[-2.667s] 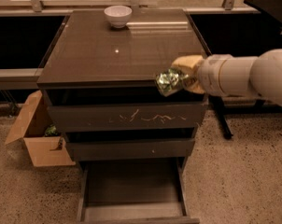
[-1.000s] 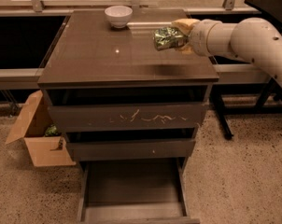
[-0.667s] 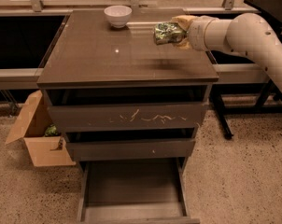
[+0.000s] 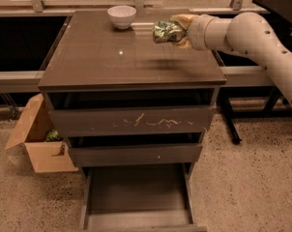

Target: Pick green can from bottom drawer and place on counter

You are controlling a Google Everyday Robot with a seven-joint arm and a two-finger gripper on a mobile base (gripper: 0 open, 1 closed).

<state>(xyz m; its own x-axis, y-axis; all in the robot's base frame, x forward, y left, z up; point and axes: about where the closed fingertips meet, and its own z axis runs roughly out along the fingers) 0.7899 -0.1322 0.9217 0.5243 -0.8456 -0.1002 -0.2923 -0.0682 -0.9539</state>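
The green can point(image 4: 166, 31), shiny and crumpled, lies sideways in my gripper point(image 4: 177, 31), which is shut on it. Both hang in the air above the back right part of the counter point(image 4: 112, 62), with a faint shadow of them on the surface below. My pale arm reaches in from the right edge of the view. Down at the floor, the bottom drawer point(image 4: 136, 197) is pulled out, and its flat tray holds nothing.
A white bowl point(image 4: 122, 16) stands at the back of the counter, left of the can. The top drawer front point(image 4: 131, 122) bears pale scratches. An open cardboard box point(image 4: 37, 141) sits on the floor at the left. A dark table stands at the right.
The gripper has carried the can up from the counter's front right edge and back over the top, toward the bowl. In the last second it crept slightly farther left.
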